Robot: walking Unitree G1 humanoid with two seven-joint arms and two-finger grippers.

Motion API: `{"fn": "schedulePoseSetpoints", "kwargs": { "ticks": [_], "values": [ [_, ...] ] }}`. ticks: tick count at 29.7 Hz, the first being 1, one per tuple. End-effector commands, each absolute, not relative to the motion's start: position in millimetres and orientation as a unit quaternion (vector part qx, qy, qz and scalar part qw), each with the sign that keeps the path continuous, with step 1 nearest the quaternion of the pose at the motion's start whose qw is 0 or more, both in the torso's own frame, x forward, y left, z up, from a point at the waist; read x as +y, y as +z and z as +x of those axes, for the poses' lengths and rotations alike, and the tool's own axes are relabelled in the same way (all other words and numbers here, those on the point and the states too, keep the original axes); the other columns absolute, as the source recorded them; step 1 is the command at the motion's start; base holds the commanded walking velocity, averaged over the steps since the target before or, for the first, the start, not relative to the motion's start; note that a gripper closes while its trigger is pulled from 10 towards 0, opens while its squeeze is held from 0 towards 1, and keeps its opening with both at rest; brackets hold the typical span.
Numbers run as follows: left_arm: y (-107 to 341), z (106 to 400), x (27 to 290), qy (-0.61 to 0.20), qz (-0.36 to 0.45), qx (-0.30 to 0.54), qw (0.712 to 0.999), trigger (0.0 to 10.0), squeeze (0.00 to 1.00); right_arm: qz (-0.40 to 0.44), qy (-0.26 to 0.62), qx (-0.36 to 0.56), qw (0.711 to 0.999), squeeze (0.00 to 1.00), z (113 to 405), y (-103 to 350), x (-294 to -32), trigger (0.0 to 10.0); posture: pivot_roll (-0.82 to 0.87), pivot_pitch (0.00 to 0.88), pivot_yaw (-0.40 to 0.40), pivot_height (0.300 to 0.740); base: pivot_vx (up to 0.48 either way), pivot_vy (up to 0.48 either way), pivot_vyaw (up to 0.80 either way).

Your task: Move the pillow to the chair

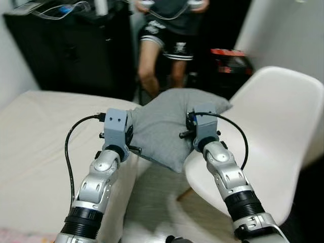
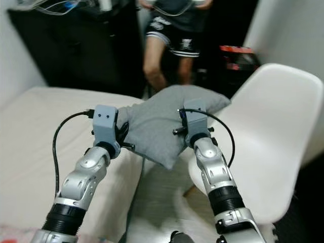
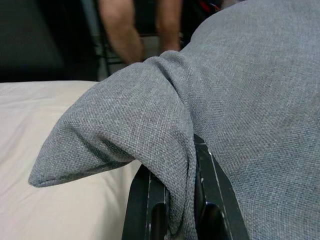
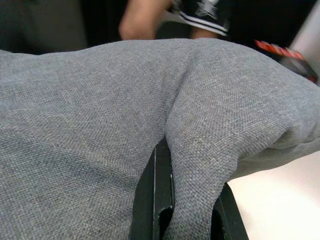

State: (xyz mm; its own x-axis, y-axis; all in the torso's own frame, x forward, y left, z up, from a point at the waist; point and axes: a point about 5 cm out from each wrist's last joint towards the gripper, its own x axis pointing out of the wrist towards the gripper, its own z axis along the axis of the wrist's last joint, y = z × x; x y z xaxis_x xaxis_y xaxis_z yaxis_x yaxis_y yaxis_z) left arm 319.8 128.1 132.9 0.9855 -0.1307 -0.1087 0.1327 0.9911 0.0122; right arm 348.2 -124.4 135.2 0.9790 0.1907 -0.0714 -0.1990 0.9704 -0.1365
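A grey fabric pillow (image 1: 164, 124) hangs in the air between the bed and the white chair (image 1: 268, 136), its right corner reaching over the chair's seat. My left gripper (image 3: 182, 200) is shut on a fold at the pillow's left edge, the cloth pinched between its black fingers (image 3: 150, 210). On the pillow's right side, my right gripper (image 4: 177, 200) is shut on another fold, just above the chair's seat (image 4: 280, 200). The pillow's lower corner (image 2: 169, 162) dangles over the gap between bed and chair.
A cream bed (image 1: 40, 136) lies on the left. A person in black shorts (image 1: 167, 35) stands close behind the pillow. A dark cabinet (image 1: 66, 45) is at the back left, a red-topped object (image 1: 230, 55) behind the chair. Pale floor (image 1: 152, 202) shows between bed and chair.
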Motion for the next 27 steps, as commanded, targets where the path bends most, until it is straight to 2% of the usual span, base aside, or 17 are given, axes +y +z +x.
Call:
{"fn": "schedulePoseSetpoints", "kwargs": {
  "ticks": [1, 27],
  "values": [
    [133.0, 318.9, 134.1, -0.058, 0.02, 0.052, 0.997, 10.0, 0.0, -0.065, 0.082, 0.025, 0.994, 0.0, 349.5, 138.2, -132.3, 10.0, 0.02, 0.117, 0.014, 0.736, 0.0, 0.0, -0.8],
    [136.1, 322.3, 138.9, -0.049, 0.033, 0.049, 0.997, 10.0, 0.0, -0.045, 0.084, 0.032, 0.995, 0.0, 348.5, 137.0, -128.2, 10.0, 0.03, 0.118, 0.029, 0.736, 0.0, 0.0, -0.8]
  ]
}}
